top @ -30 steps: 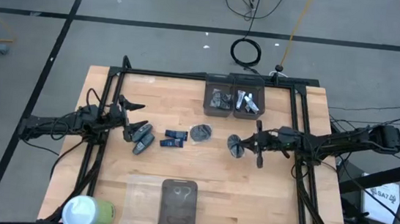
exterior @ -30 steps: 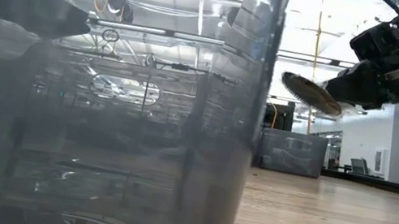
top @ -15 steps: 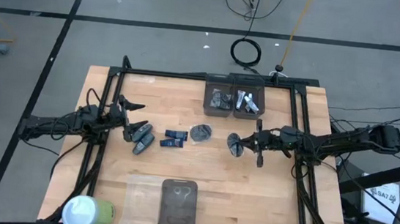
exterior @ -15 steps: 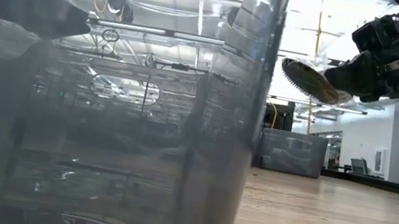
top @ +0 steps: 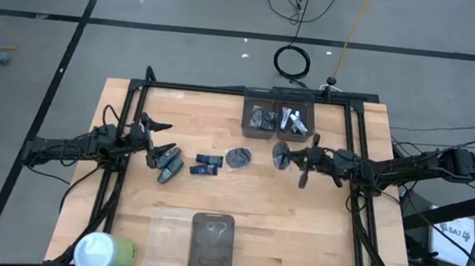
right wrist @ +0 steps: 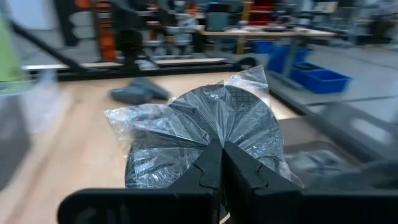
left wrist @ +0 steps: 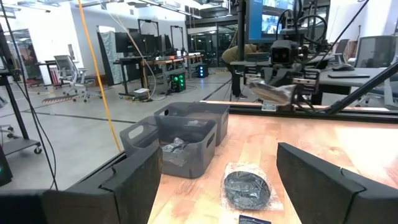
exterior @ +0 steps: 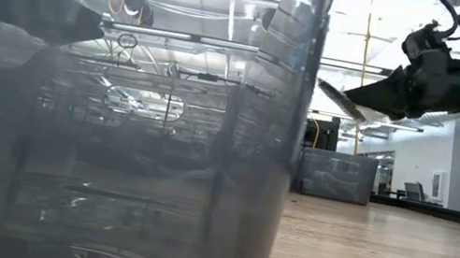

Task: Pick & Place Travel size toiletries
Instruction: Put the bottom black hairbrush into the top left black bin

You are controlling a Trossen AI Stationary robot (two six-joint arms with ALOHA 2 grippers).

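Observation:
My right gripper (top: 287, 159) is shut on a dark grey round packet (right wrist: 205, 134) in clear wrap, lifted above the table just near the two far bins (top: 275, 119). A second round packet (top: 238, 157) lies flat on the wood. Left of it are dark blue packs (top: 208, 163) and grey oblong bottles (top: 169, 163). My left gripper (top: 163, 139) stands open, level, just beyond the bottles and touching nothing. More toiletries lie inside the far bins. My right gripper pinches the round packet at its wrapped edge (right wrist: 217, 140) between its two shut fingers (right wrist: 239, 171). The fingers come level from the table's right side. The packet sticks out ahead of the fingertips, lifted clear of the table and seen tilted, nearly edge-on, in the low view (exterior: 338, 99).
A dark see-through bin (top: 212, 240) and a clear one (top: 166, 238) stand at the near edge, filling the left of the low view. A white-and-green cylinder (top: 103, 253) lies at the near left corner. Black frame rails (top: 349, 196) run along both sides.
My right gripper has swung toward the table's far edge, toward the bins, turning at the wrist while staying shut. The round packet went with it, still clear of the table, and now shows nearly edge-on in the low view instead of showing its face.

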